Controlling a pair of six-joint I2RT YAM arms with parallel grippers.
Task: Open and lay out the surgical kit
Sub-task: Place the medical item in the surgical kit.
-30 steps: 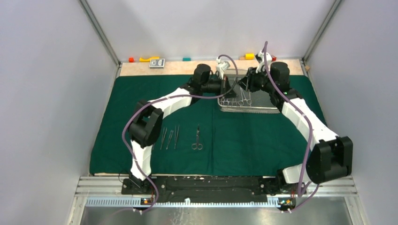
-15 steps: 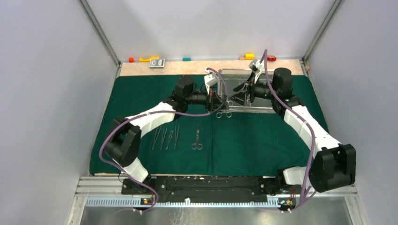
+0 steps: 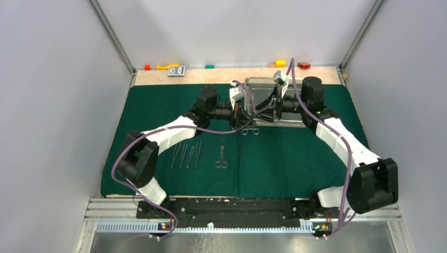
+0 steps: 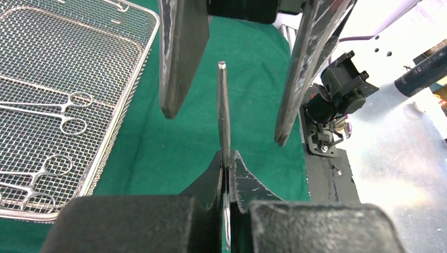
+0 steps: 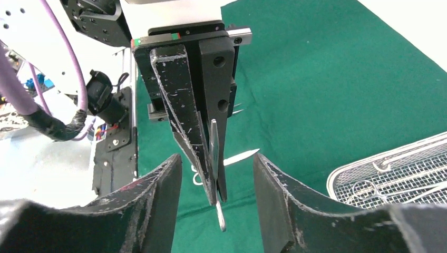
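Green cloth (image 3: 295, 158) below — instrument (image 4: 223, 105) in left jaws, between right jaws.

1. A robotics lab test cell: plain pale panel walls (image 3: 52, 105) in aluminium framing (image 3: 110, 34) enclose the table (image 3: 211, 75).
2. A cabled left arm (image 3: 174, 125) and right arm (image 3: 337, 137) sit bolted to a metal rail (image 3: 237, 213) at bottom centre.

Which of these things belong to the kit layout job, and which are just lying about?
Job: green cloth, mesh tray, clamps in tray, instruments laid on cloth, held instrument in left gripper.
Lying about: coloured blocks, small grey box at far edge.
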